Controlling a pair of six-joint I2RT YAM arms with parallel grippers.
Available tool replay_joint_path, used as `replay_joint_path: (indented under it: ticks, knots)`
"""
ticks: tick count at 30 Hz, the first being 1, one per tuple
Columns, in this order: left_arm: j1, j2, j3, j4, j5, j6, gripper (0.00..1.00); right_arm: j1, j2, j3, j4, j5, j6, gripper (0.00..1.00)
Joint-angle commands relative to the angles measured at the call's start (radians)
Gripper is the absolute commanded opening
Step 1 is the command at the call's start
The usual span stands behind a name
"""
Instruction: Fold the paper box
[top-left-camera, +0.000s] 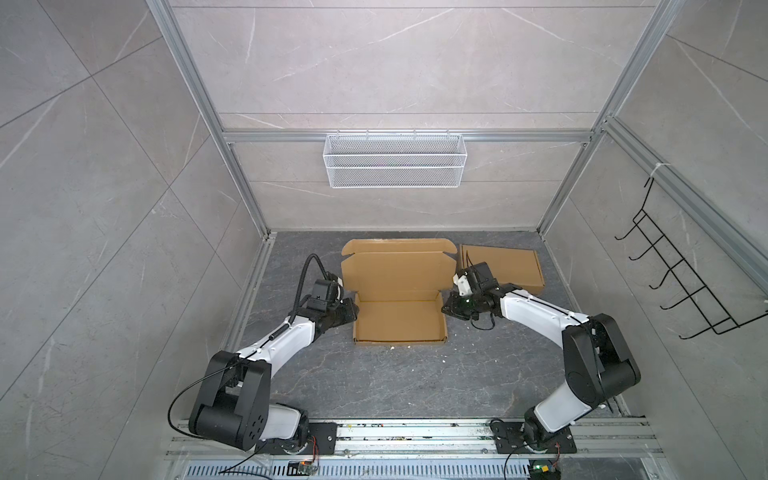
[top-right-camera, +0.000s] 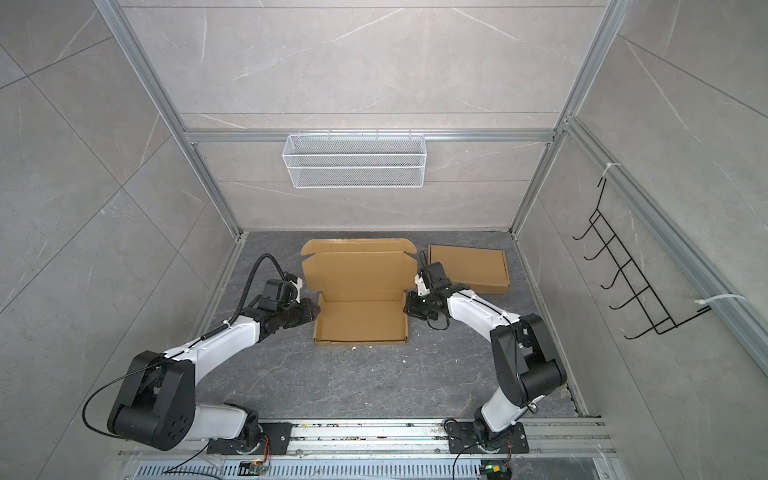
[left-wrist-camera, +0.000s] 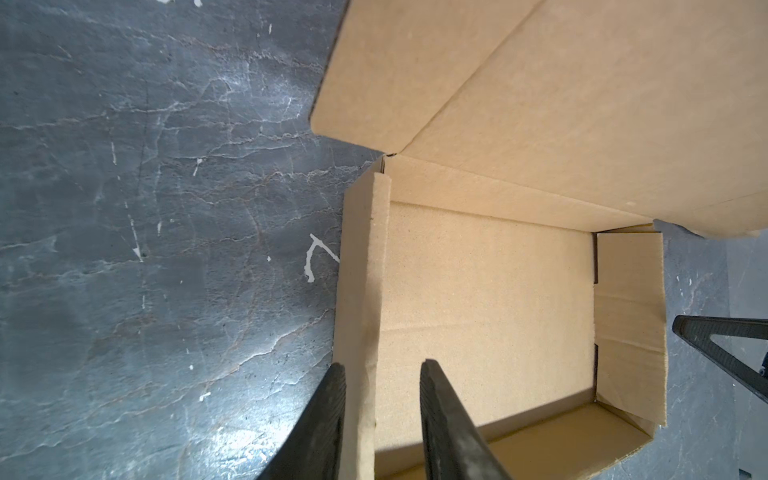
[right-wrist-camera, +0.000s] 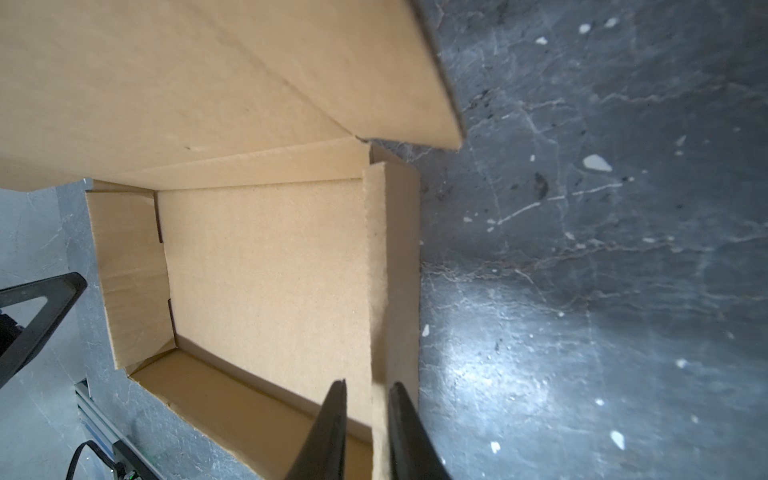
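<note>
The brown paper box (top-left-camera: 399, 320) (top-right-camera: 361, 320) lies mid-table in both top views. Its front tray has raised walls, and its lid (top-left-camera: 395, 270) lies open toward the back. My left gripper (top-left-camera: 355, 309) (left-wrist-camera: 382, 365) is open astride the tray's left wall (left-wrist-camera: 361, 291). The outer finger lies against the cardboard and the inner finger (left-wrist-camera: 440, 415) stands clear inside the tray. My right gripper (top-left-camera: 445, 305) (right-wrist-camera: 368, 382) straddles the right wall (right-wrist-camera: 382, 270) with narrow jaws. Its outer finger touches the wall, and a slim gap shows at the inner one.
A second flat cardboard box (top-left-camera: 503, 266) lies at the back right, just behind my right wrist. A white wire basket (top-left-camera: 395, 160) hangs on the back wall. A black hook rack (top-left-camera: 673, 282) hangs on the right wall. Aluminium rails border the table.
</note>
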Motion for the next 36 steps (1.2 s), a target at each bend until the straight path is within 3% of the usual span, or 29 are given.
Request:
replay_joint_path:
  ticks: [1,8,12,18,21,22,23,25,28,29,31,34,36]
  knots:
    - [-0.001,0.010,-0.006,0.042,-0.006,0.020,0.34,0.001,0.028,-0.015,0.010,0.002,0.004,0.20]
    - [-0.001,0.020,-0.007,0.043,-0.005,0.019,0.32,0.000,0.060,-0.024,0.010,0.030,-0.008,0.18]
    - [-0.001,-0.016,0.006,0.011,-0.017,0.017,0.32,0.001,0.014,-0.023,0.008,0.018,-0.021,0.24]
    - [0.002,-0.112,0.069,-0.094,-0.112,0.069,0.36,-0.003,-0.112,0.038,-0.065,0.010,-0.127,0.59]
    - [0.007,-0.174,0.094,-0.130,-0.179,0.117,0.42,-0.003,-0.203,0.064,-0.116,0.087,-0.203,0.81]
    - [0.010,-0.193,0.101,-0.134,-0.197,0.131,0.46,-0.003,-0.241,0.063,-0.119,0.130,-0.235,0.97]
    - [0.014,-0.212,0.104,-0.137,-0.219,0.140,0.49,-0.003,-0.288,0.049,-0.109,0.195,-0.250,1.00]
    - [0.027,-0.239,0.112,-0.134,-0.245,0.159,0.55,-0.003,-0.375,0.015,-0.061,0.353,-0.259,0.99]
    - [0.058,-0.254,0.125,-0.123,-0.260,0.181,0.81,-0.003,-0.457,-0.041,0.058,0.523,-0.238,0.99]
    - [0.077,-0.250,0.136,-0.118,-0.247,0.190,0.88,-0.004,-0.453,-0.041,0.089,0.525,-0.247,0.99]
    - [0.116,-0.232,0.158,-0.100,-0.201,0.196,0.92,-0.007,-0.412,-0.001,0.107,0.448,-0.319,0.98]
    - [0.198,-0.203,0.180,-0.027,-0.034,0.200,0.86,-0.027,-0.360,0.050,0.133,0.337,-0.380,0.87]
    - [0.216,-0.179,0.193,0.011,0.012,0.221,0.82,-0.056,-0.360,0.010,0.249,0.255,-0.378,0.84]
